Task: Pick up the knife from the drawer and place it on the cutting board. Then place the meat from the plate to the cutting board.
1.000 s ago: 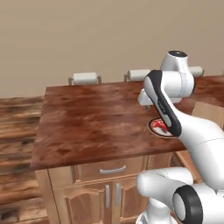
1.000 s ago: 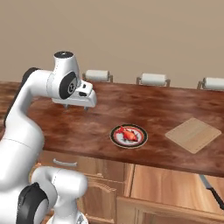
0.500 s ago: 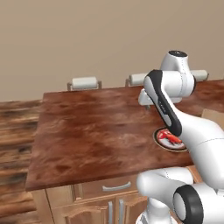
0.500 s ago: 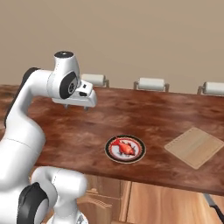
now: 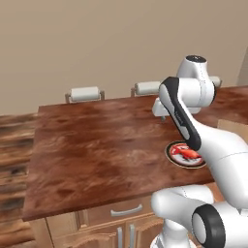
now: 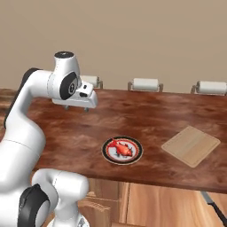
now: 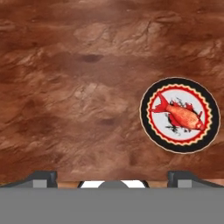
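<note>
Fingers (image 7: 112, 175) spread wide, empty, above the surface (image 6: 150, 119). Meat (image 6: 121, 148) lies on the plate (image 6: 106, 153); board (image 6: 190, 145) lies well apart. Knife (image 6: 212, 206) sits below the surface edge.

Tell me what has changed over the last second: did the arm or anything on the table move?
The whole picture shifted, so the base drove; the things did not move. The red-orange meat lies on the black-rimmed round plate, the pale tan wooden cutting board is bare, and the gripper hangs open above the dark reddish table, holding nothing.
</note>
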